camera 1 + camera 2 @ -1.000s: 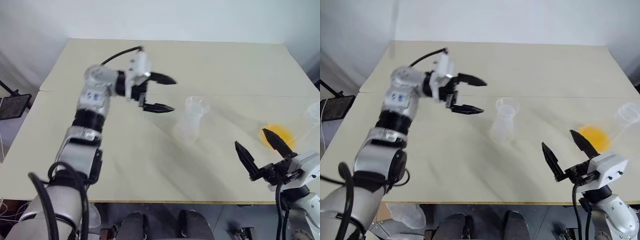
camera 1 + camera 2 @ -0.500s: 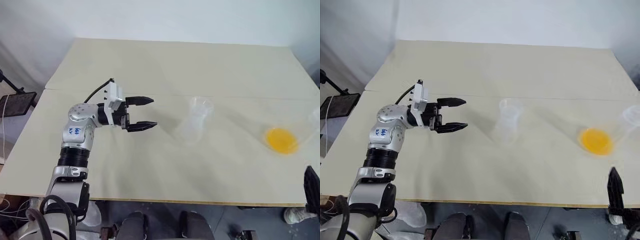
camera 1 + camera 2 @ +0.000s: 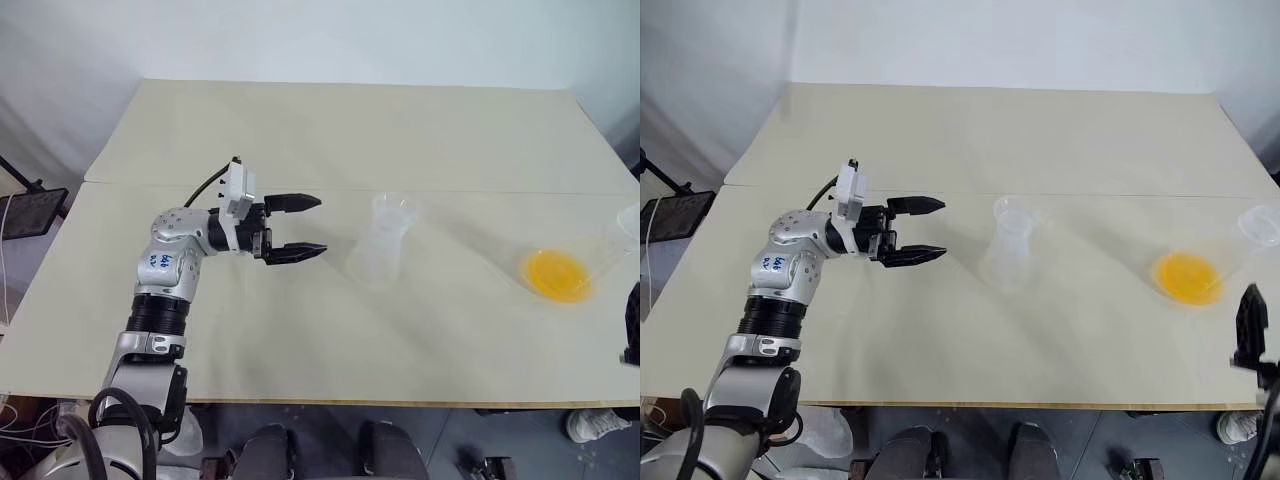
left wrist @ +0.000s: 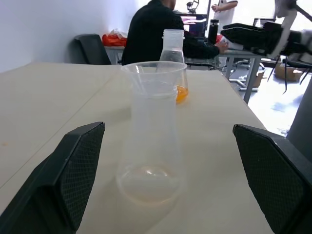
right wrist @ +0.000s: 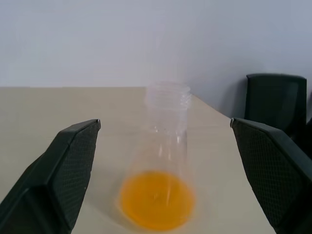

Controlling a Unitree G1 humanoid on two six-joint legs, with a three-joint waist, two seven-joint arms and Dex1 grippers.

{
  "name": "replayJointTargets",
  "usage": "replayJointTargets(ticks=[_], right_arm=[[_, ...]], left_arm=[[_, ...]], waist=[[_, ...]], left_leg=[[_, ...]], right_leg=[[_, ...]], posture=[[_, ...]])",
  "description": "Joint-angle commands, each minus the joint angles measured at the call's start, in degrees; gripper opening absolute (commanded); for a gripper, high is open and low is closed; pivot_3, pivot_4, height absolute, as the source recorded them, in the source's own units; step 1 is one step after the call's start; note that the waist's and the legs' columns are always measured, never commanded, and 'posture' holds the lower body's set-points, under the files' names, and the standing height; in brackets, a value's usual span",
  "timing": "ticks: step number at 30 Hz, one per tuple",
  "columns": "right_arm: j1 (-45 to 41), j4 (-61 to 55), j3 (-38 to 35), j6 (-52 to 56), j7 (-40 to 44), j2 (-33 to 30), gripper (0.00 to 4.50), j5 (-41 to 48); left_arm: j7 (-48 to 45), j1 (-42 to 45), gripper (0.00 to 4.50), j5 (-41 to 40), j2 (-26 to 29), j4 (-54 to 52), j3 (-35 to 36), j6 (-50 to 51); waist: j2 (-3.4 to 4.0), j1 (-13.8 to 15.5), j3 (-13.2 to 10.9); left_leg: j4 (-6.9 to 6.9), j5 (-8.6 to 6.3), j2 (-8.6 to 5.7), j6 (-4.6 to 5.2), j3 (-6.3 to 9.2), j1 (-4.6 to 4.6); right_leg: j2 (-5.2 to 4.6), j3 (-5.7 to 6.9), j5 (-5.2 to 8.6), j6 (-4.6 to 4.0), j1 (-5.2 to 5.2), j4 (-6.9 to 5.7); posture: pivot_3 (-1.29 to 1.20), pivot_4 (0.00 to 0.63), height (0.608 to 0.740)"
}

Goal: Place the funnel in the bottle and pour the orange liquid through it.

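Left of centre in the head view, the left tool hung level over the beige worktop, its two black fingers spread apart and holding nothing, pointing toward the frame's right. Just right of it, near the centre, the clear bottle stood upright on the worktop with the see-through funnel seated in its neck; tool and bottle were apart. In the left wrist view the bottle sat between the spread fingers, the funnel's rim at its top, and a person in dark clothing sat beyond the worktop's far end. At the right of the head view, a larger clear flask held the orange liquid pooled in its wide base. At the far right edge, the right tool showed as dark fingers near the flask, not touching it. The right wrist view showed its fingers released, wide apart, with the flask and orange liquid between them.
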State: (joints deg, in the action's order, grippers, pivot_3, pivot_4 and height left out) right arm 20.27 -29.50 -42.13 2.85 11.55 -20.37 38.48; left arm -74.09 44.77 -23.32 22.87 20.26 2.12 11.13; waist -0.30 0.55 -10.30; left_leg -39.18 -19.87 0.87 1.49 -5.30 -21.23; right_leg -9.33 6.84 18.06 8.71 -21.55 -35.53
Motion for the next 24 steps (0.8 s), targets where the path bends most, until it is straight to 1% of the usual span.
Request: replayJointTargets(ticks=[1, 6, 10, 14, 22, 24], right_arm=[[-4.3, 1.6, -0.2, 4.5, -3.2, -3.6, 4.50, -0.1], [-11.0, 6.3, 1.4, 9.2, -4.3, -8.4, 4.50, -2.7], [-15.7, 9.3, 1.3, 11.8, -6.3, -10.2, 4.50, -4.8], [-18.3, 10.4, 1.2, 13.5, -7.6, -10.1, 4.50, -6.0], [-20.6, 12.0, 2.4, 14.5, -7.5, -8.8, 4.50, -6.8], [-21.5, 14.0, 2.7, 14.3, -7.0, -8.6, 4.50, -6.7]], left_arm=[[0.9, 0.2, 4.47, -1.5, 0.5, -3.9, 0.6, 0.0], [2.1, -1.0, 4.47, -1.9, 1.0, -6.7, 0.9, 0.6], [2.7, -1.9, 4.47, -2.4, 1.6, -8.6, 1.0, 1.3], [3.6, -2.5, 4.47, -2.8, 2.0, -10.1, 1.2, 1.5], [4.3, -2.6, 4.47, -3.3, 2.2, -10.6, 0.8, 1.3], [4.3, -2.2, 4.47, -3.3, 2.0, -10.2, 0.6, 1.1]], waist=[[0.01, 0.2, 0.0], [0.01, 0.8, 0.0], [0.01, 0.7, 0.0], [0.01, 0.7, 0.0], [0.01, 0.6, 0.0], [0.01, 0.6, 0.0]], left_leg=[[0.01, 0.00, 0.03, 0.00, 0.04, -0.01], [0.00, 0.00, -0.02, 0.01, 0.02, -0.05], [0.00, 0.00, 0.00, 0.00, 0.02, -0.05], [0.00, 0.00, -0.01, 0.00, 0.02, -0.05], [0.00, 0.00, 0.00, 0.00, 0.00, -0.06], [0.00, 0.00, 0.00, 0.00, 0.00, -0.06]], right_leg=[[0.02, 0.06, 0.00, 0.00, 0.00, -0.02], [0.01, 0.04, 0.00, 0.00, -0.01, 0.01], [0.01, 0.05, 0.00, 0.00, -0.01, 0.01], [0.01, 0.06, 0.00, 0.00, -0.01, 0.01], [0.01, 0.07, 0.00, 0.00, -0.01, 0.02], [0.01, 0.07, 0.00, 0.00, -0.01, 0.02]], posture=[[0.00, 0.150, 0.740], [0.00, 0.150, 0.740], [0.00, 0.150, 0.740], [0.00, 0.150, 0.740], [0.00, 0.150, 0.740], [0.00, 0.150, 0.740]])
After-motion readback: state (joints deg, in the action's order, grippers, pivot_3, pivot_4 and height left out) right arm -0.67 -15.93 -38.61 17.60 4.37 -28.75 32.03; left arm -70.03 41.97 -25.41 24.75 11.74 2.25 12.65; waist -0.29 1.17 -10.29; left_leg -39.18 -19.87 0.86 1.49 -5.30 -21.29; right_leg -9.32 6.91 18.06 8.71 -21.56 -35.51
